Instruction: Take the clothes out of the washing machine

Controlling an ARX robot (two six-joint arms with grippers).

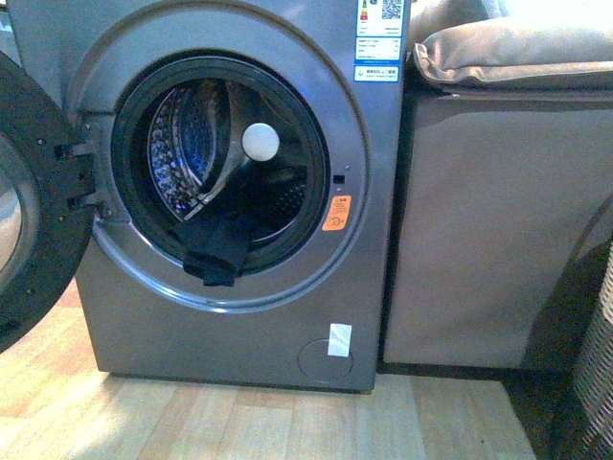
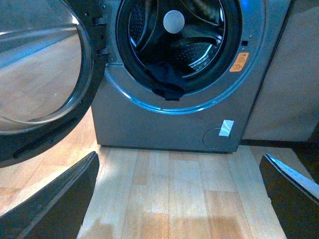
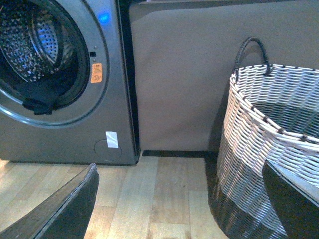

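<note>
Wide and empty, left pincer (image 2: 179, 199) and right pincer (image 3: 179, 204) hang over the wooden floor (image 2: 169, 167); I see the clothes (image 1: 218, 247) draped over the lower rim of the open washing machine (image 1: 239, 326) drum.

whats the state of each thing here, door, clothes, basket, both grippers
door, open, swung out to the left
clothes, limp, hanging over the washer rim
basket, upright, inside mostly hidden
left gripper, open, empty
right gripper, open, empty
</note>
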